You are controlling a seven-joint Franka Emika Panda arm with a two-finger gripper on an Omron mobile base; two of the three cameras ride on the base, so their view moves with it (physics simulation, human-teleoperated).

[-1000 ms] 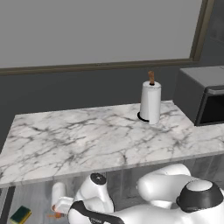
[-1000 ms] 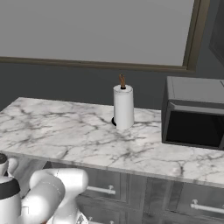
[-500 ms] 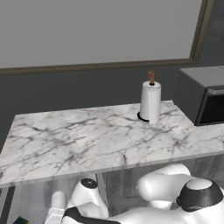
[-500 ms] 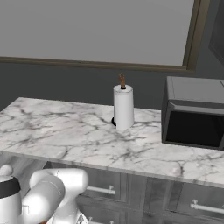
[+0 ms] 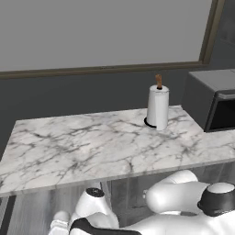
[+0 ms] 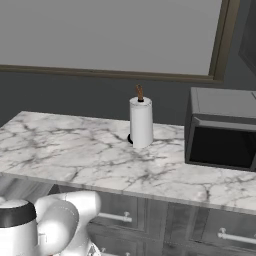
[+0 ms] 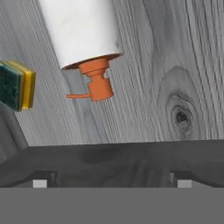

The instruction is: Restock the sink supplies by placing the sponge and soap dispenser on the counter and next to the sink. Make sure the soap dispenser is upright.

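In the hand view, the gripper [image 7: 112, 183] sits at the bottom of the frame, its 2 small pale fingers [image 7: 40, 183] standing wide apart at the lower left and lower right, with nothing between them. Just above them runs a dark horizontal band, the front wall of the open drawer. Beyond it lies a grey wood-grain floor [image 7: 175, 78] with a dark knot right of centre.

The soap dispenser [image 7: 83, 37] lies on that wood surface in the upper middle of the hand view. Its pale body runs off the top edge and its orange pump head points down toward the fingers, with the thin spout sticking out to the left. It is on its side, not upright. The sponge [image 7: 16, 85] lies at the left edge of the same view, near the dispenser but apart from it, showing its yellow body and dark green layer; part of it is cut off by the frame.

In the left base view, the pale end of the soap dispenser shows at the bottom left, low beside the white arm and below the bench [image 5: 92, 151].

Farther off, the marble bench spans the middle of both base views. A paper towel roll [image 5: 158, 108] stands upright on it right of centre, and a dark microwave [image 6: 222, 129] sits at the right. Behind them is a dark wall with a wide grey window [image 6: 110, 35].
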